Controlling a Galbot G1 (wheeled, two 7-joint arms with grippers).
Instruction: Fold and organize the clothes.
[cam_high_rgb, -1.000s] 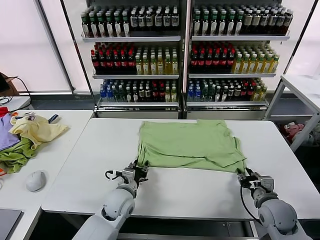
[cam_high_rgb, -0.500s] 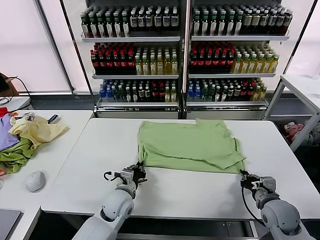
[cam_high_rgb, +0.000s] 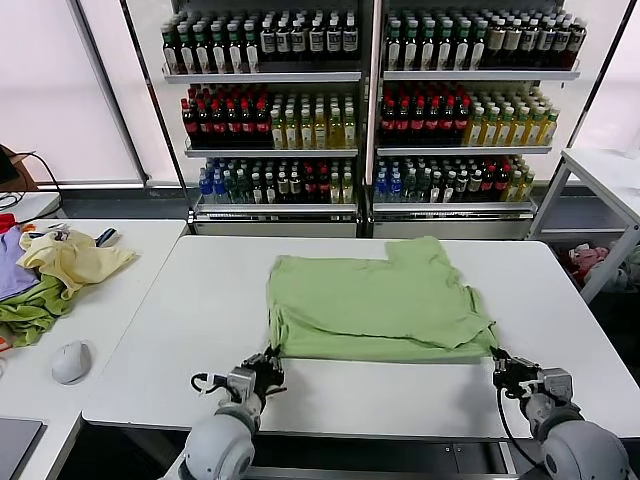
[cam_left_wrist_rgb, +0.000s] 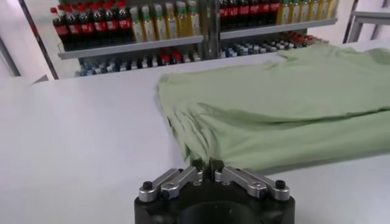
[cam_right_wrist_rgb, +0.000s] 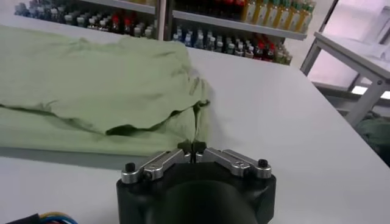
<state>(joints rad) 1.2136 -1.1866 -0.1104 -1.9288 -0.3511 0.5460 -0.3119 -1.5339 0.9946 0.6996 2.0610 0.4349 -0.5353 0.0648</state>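
Note:
The clothes (cam_high_rgb: 380, 305), one light sage-green shirt, lie folded flat in the middle of the white table (cam_high_rgb: 150, 350). My left gripper (cam_high_rgb: 268, 362) sits at the shirt's near left corner, shut on the fabric. In the left wrist view the shirt (cam_left_wrist_rgb: 280, 97) runs into the closed left gripper (cam_left_wrist_rgb: 207, 164). My right gripper (cam_high_rgb: 500, 362) is at the near right corner, also shut on the cloth. The right wrist view shows the shirt (cam_right_wrist_rgb: 91, 79) pinched in the right gripper (cam_right_wrist_rgb: 192, 146). Collar, buttons and patch are hidden.
A side table on the left holds a pale yellow garment (cam_high_rgb: 75, 260), a darker green one (cam_high_rgb: 30, 310), a purple one (cam_high_rgb: 10, 275) and a mouse (cam_high_rgb: 72, 362). Shelves of bottles (cam_high_rgb: 370, 100) stand behind. Another white table (cam_high_rgb: 610, 170) is at the far right.
Both grippers closed on the shirt's near corners and drew back toward the table's near edge. The shirt slid with them, its near edge now closer to me.

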